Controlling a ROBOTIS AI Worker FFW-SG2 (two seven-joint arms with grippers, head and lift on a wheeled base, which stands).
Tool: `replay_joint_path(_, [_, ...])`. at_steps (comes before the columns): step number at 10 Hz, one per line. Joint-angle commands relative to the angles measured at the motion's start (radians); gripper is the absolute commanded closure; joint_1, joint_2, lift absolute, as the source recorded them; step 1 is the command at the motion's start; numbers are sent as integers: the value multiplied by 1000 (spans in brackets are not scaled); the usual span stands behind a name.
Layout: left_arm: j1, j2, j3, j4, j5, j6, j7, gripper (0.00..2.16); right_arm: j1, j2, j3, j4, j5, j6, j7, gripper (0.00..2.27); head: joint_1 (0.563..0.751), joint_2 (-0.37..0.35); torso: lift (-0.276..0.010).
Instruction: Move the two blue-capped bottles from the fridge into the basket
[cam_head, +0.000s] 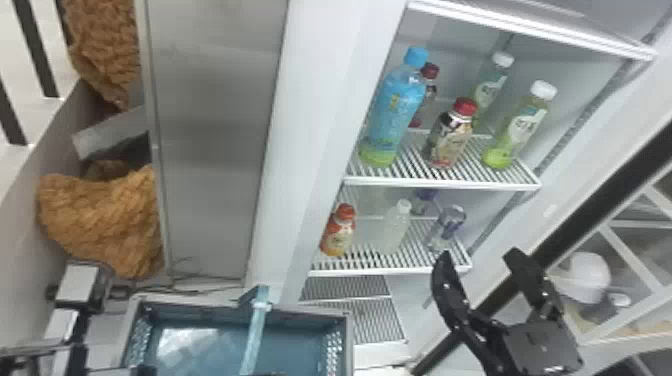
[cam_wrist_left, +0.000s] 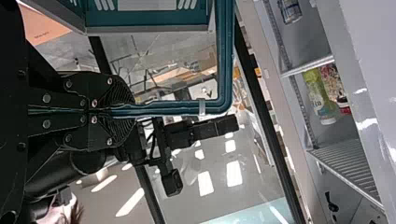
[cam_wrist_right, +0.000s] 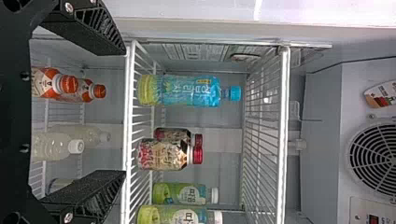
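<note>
1. Your right gripper (cam_head: 478, 256) is in front of the fridge (cam_head: 334, 95), low and to the right in the head view, its two fingers spread wide with nothing between them.
2. Your left gripper (cam_head: 266, 373) is at the bottom edge of the head view, closed on the basket's handle (cam_head: 253, 335); the left wrist view shows the left gripper (cam_wrist_left: 123, 112) pinching that bar.
3. You have a blue-capped bottle (cam_head: 392, 112) standing upright on the upper shelf (cam_head: 440, 184), toward the left, apart from your right gripper.
4. Just right of it are two red-capped bottles, the nearer one (cam_head: 451, 135) in front; farther right stand two green bottles with white caps, the nearer one (cam_head: 520, 127) among them.
5. On the lower shelf (cam_head: 390, 271) you can see an orange-capped bottle (cam_head: 338, 232) and a pale, white-capped bottle (cam_head: 395, 230).
6. Your basket (cam_head: 345, 345) is below and left of those shelves.
</note>
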Motion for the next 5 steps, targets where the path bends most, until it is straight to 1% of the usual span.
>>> replay_joint_path(1, [0,0,0,0,0,1,0,1207,-3,1,0,3,-2,0,2,90,695,-350,-76])
replay_joint_path(5, [2,-3,2,0,0,1,0,1207,-6,0,0,8,-8,0,5,90,695,-350,-76])
